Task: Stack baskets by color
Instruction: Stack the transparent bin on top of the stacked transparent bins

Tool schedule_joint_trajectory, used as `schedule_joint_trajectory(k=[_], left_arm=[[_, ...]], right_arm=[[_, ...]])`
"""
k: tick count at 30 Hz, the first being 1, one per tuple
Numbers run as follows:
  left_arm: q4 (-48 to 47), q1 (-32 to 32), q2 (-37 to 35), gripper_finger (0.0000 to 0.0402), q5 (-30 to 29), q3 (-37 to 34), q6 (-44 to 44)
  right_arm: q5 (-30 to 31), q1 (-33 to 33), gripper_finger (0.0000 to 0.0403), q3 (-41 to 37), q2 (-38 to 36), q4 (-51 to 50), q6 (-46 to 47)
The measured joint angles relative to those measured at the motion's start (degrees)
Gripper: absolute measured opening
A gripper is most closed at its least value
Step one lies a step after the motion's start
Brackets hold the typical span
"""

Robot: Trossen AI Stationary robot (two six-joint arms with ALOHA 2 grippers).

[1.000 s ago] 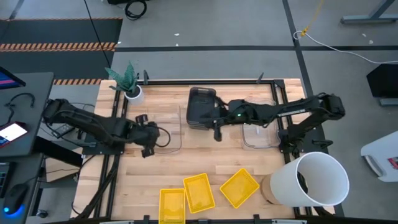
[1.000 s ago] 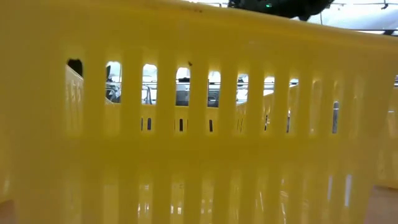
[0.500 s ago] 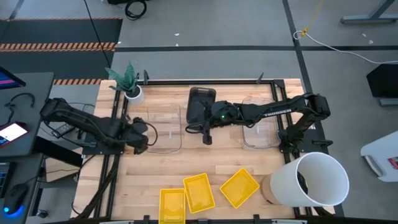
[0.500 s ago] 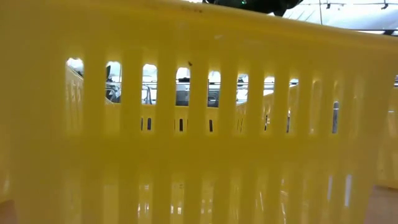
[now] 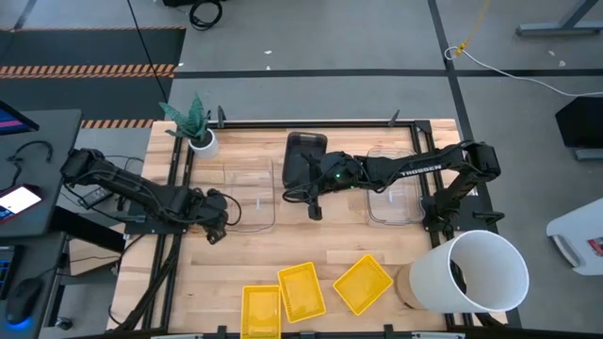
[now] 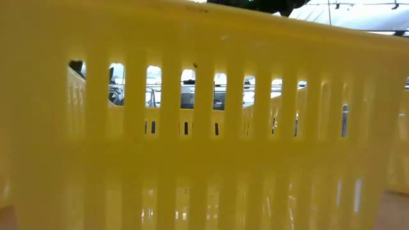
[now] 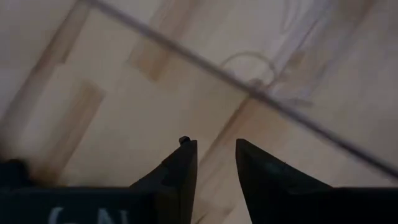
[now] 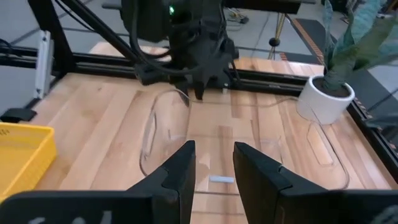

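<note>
A clear basket point(image 5: 252, 188) sits flat on the wood table left of centre. My left gripper point(image 5: 214, 231) points down just outside its near-left corner, open, with the rim point(image 7: 249, 87) ahead of the fingertips and bare wood in the gap point(image 7: 216, 155). My right gripper point(image 5: 315, 209) hovers open beside the dark grey basket point(image 5: 303, 151), facing the clear basket point(image 8: 217, 149). A second clear basket point(image 5: 396, 202) lies under the right arm. Three yellow baskets point(image 5: 301, 290) stand along the near edge; one point(image 6: 204, 128) fills the low view.
A white bucket point(image 5: 476, 273) stands at the near right corner. A small white pot with a green plant point(image 5: 198, 137) is at the far left. Black frame rails point(image 5: 311, 122) run along the far edge and the sides. Bare wood lies between the clear baskets and the yellow ones.
My left gripper has sunk and gone toward the table's near edge, rolling as it went, from the clear basket's left side to its near-left corner. My right gripper has moved a little toward the table's left, then held still. No basket has moved.
</note>
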Motion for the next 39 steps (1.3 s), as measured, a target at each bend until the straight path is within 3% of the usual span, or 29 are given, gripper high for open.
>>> schedule_joint_trajectory(k=[13,21,30,39], left_arm=[[17.86,0.02,0.07,0.0116,-7.67,-0.22,11.74],[19.98,0.0,-0.53,0.0116,-11.51,-0.22,19.33],[21.71,-0.37,-11.1,0.0116,-16.95,-0.24,25.18],[30.58,-3.56,-17.8,0.0116,-20.74,-7.72,25.77]], right_arm=[[-2.09,0.25,0.0114,0.0,-0.02,-1.76,0.68],[-2.59,2.08,0.0114,0.0,1.34,-1.49,1.69],[-0.54,2.36,0.0114,12.09,1.35,-12.97,-2.54],[-3.45,3.04,0.0114,13.28,8.84,-7.92,-2.43]])
